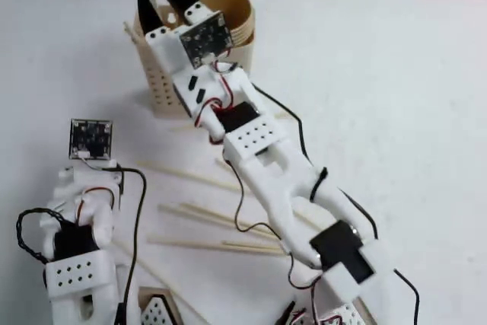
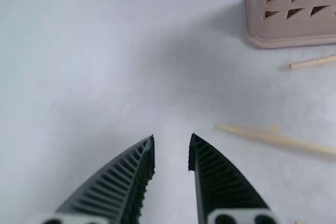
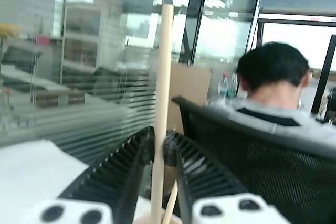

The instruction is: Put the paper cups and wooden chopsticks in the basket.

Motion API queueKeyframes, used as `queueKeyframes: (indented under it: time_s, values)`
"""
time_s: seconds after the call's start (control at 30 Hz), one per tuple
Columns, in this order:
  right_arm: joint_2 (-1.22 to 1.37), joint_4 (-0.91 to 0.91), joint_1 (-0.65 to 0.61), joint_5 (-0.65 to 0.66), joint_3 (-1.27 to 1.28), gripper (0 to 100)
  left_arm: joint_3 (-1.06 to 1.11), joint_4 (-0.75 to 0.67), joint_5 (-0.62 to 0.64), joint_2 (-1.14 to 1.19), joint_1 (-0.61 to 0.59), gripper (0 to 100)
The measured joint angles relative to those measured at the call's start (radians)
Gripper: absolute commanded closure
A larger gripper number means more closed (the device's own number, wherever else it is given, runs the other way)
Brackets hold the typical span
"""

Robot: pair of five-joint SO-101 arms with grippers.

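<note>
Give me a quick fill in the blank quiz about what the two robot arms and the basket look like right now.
The right hand is shut on an upright wooden ____.
The paper cups sit inside the ____.
The left hand is ____, holding nothing.
More chopsticks lie loose on the ____.
Missing words: chopstick; basket; open; table.

white table carries the basket and maybe six chopsticks.

Basket mouth blocked — right arm above.
</note>
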Motion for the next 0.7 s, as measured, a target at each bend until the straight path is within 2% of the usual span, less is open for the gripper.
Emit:
queueKeyframes:
  time_s: [0.1,0.27,0.4,0.5,0.7]
  values:
    - [0.029,0.0,0.0,0.0,0.0,95.9,0.0,0.0,0.0,0.0,0.0,88]
    - [0.034,0.086,0.0,0.0,0.0,84.9,0.0,-0.002,0.0,0.0,0.0,88]
    - [0.023,0.181,0.002,-0.002,0.0,89.9,0.0,-0.002,0.0,0.0,0.0,88]
    - [-0.043,0.264,0.0,-0.002,0.0,98.1,0.0,-0.002,0.0,0.0,0.0,88]
    - [-0.279,0.588,0.0,-0.002,0.0,98.2,0.0,-0.002,0.0,0.0,0.0,88]
